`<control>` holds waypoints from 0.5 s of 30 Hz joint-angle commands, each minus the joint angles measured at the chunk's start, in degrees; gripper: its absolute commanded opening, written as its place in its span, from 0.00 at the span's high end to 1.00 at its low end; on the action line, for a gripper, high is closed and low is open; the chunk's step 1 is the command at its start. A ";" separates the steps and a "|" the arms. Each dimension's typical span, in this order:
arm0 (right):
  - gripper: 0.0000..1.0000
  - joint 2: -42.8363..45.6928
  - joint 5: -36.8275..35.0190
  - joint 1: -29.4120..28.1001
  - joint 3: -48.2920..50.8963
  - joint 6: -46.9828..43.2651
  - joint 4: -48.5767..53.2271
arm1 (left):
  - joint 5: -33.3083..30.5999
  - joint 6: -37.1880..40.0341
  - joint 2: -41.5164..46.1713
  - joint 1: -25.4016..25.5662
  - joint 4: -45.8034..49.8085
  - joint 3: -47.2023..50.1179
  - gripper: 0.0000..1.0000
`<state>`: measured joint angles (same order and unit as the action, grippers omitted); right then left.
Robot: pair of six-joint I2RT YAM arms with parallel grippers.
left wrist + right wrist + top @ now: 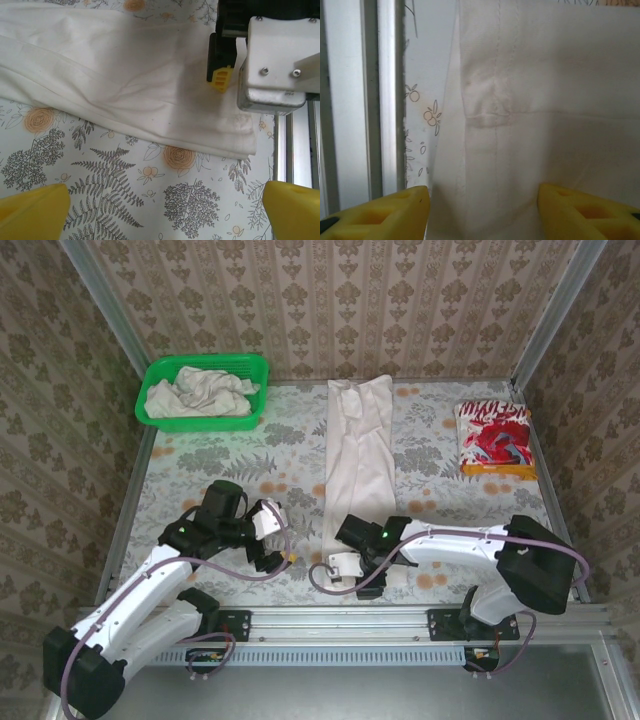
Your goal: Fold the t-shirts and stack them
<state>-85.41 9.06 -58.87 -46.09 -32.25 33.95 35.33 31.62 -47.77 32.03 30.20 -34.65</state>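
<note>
An off-white t-shirt [358, 455] lies folded lengthwise into a long strip down the middle of the table. My right gripper [346, 560] is at its near end. In the right wrist view the yellow fingertips [395, 212] stand apart on either side of the hemmed cloth [530, 125], not pinching it. My left gripper [280, 540] hovers wide open just left of that end, over bare tablecloth; its wrist view shows the shirt's near corner [235, 137] and the right gripper [270, 65] above it. A folded red-and-white t-shirt [493, 438] lies at the far right.
A green mesh basket [160, 370] at the far left holds crumpled off-white shirts [200, 395]. Metal rails [340, 620] run along the table's near edge, close behind the right gripper. Patterned walls enclose the table on three sides.
</note>
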 commanded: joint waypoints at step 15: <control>0.68 -4.45 -11.67 -2.74 4.16 -1.43 -3.01 | 0.88 1.41 -0.10 -0.82 -0.82 0.90 0.00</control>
<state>-87.39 1.21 -61.49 -44.25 -33.28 30.15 35.35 31.77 -47.83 31.75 30.00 -34.50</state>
